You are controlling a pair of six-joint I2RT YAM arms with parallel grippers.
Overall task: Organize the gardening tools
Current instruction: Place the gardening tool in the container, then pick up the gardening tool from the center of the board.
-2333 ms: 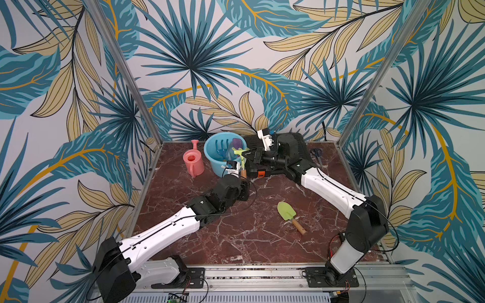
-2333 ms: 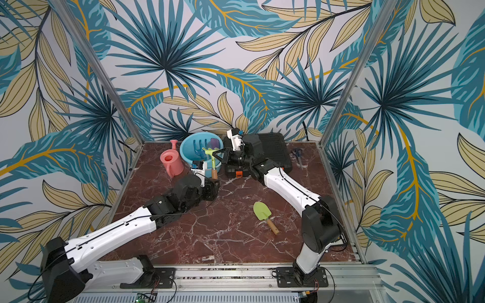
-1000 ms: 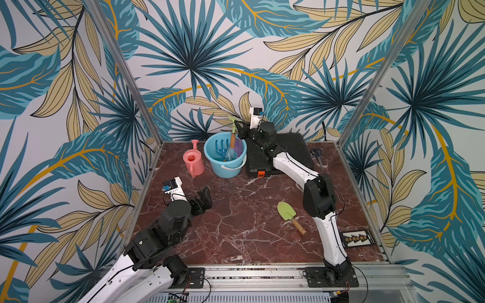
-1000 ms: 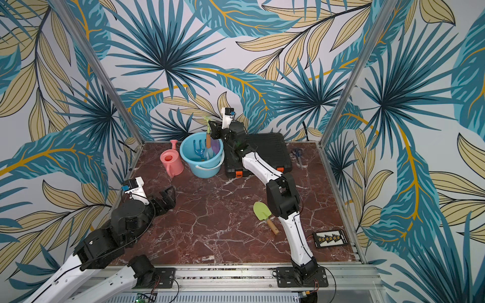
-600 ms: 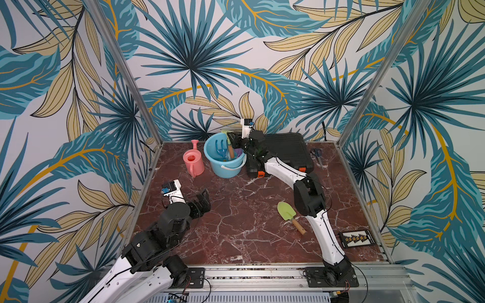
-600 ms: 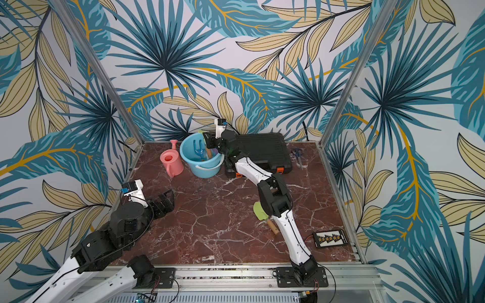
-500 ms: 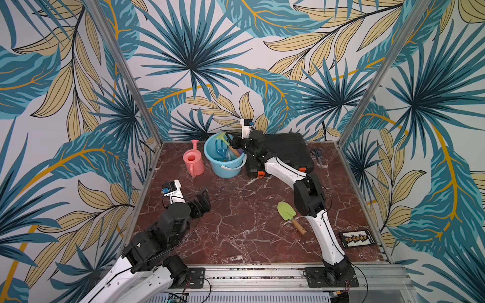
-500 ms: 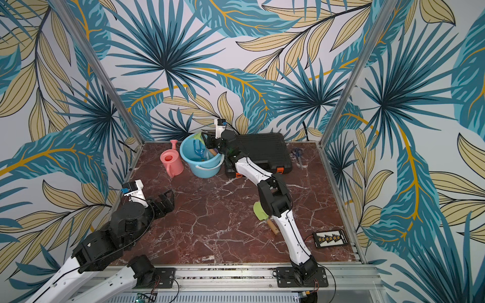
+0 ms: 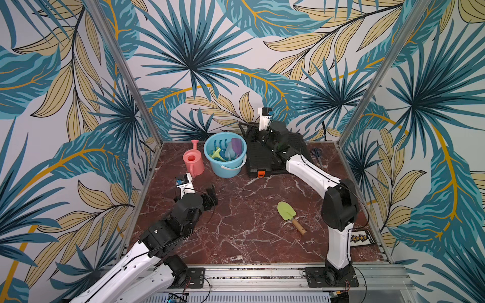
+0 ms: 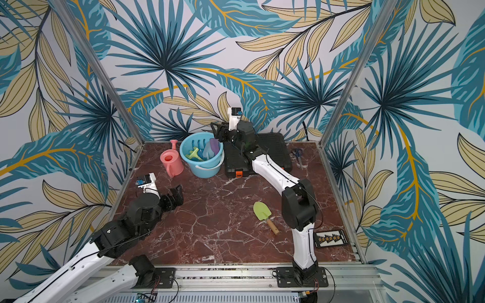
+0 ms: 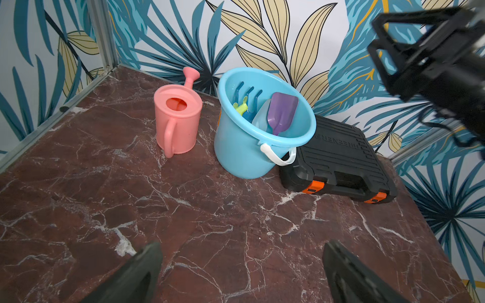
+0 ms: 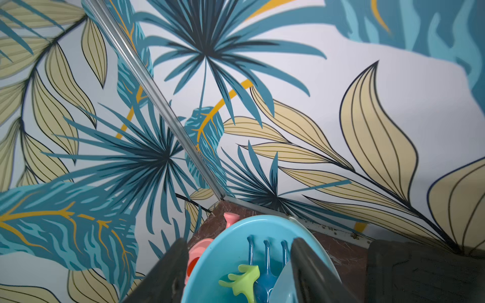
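Observation:
A light blue bucket (image 9: 225,168) (image 10: 207,169) stands at the back. It holds a blue fork-rake (image 12: 265,258), a lime forked tool (image 12: 244,280), a pale blue trowel (image 11: 261,119) and a purple scoop (image 11: 283,112). The pink watering can (image 9: 193,162) (image 11: 178,126) stands just left of the bucket. A lime trowel with a wooden handle (image 9: 287,213) (image 10: 261,211) lies on the table at the front right. My right gripper (image 9: 245,129) (image 12: 238,242) hangs open and empty beside the bucket's right rim. My left gripper (image 9: 211,195) (image 11: 242,245) is open and empty over bare table at the front left.
A black case with orange latches (image 9: 265,162) (image 11: 338,157) sits against the bucket's right side, under my right forearm. Blue-handled scissors (image 9: 316,152) lie at the back right. A small black card (image 9: 360,237) rests at the front right edge. Patterned walls enclose three sides.
My right gripper has opened and risen toward the back from over the bucket; the tool it held upright is no longer between its fingers. The left arm has drawn back from near the bucket to the front left, and its gripper has opened.

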